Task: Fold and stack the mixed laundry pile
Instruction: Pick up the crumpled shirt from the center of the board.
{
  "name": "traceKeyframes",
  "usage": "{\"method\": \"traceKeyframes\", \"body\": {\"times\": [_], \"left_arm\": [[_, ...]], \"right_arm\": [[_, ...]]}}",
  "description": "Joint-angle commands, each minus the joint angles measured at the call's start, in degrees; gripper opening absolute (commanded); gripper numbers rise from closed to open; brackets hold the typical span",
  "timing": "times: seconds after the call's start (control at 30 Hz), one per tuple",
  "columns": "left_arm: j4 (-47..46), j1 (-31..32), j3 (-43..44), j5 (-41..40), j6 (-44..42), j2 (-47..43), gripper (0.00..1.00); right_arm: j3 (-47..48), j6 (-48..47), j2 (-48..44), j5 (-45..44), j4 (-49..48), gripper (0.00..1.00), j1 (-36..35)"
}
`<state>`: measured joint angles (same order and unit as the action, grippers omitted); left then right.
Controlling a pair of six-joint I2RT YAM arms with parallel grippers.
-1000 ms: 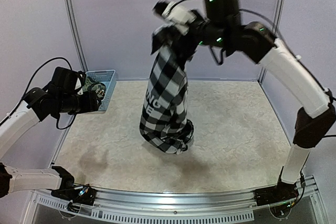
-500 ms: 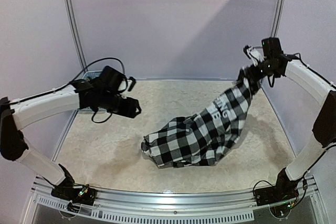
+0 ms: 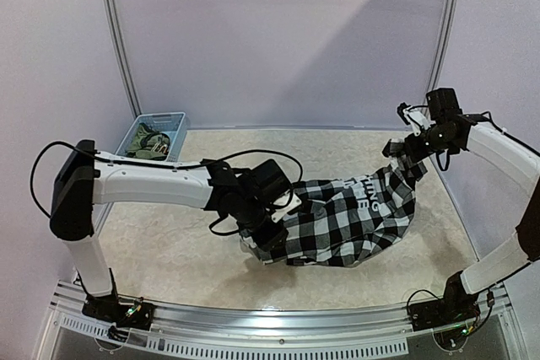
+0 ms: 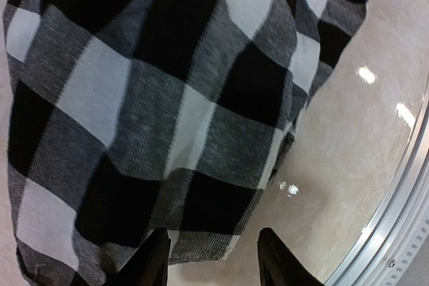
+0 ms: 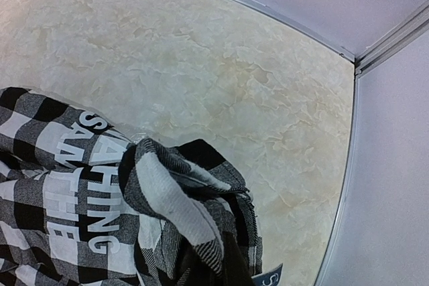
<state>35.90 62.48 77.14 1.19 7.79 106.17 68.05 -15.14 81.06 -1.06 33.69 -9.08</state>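
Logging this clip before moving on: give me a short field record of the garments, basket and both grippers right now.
checked shirt: bunched on the table, right end lifted
olive-green garment: in the light blue basket, back left
left gripper: open, fingers apart at the shirt's left end
right gripper: shut on the shirt's right end
folded: nothing yet

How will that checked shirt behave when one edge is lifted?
Probably floppy: the checked shirt sags in folds from the right gripper to the table. Likely light, since one pinch holds that end up. Pushed, it would probably bunch.
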Motion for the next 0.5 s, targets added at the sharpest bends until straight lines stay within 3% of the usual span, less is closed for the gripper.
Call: {"method": "traceKeyframes", "body": {"times": [0.0,0.2,0.47], "left_arm": [[4.0,3.4,-0.2,-0.3,-2.8,-0.6,0.44],[4.3,7.7,-3.8,-5.4,-4.7,-5.2,0.43],[4.3,8.5,-3.1,-8.8,-7.0,4.2,0.46]], "right_arm": [[-1.4,1.6,-0.5,2.8,-0.9,0.0,0.3],[-1.4,1.8,-0.3,3.9,-0.5,0.0,0.4],[-1.9,2.4,-0.7,5.3,-0.1,0.0,0.4]]}}
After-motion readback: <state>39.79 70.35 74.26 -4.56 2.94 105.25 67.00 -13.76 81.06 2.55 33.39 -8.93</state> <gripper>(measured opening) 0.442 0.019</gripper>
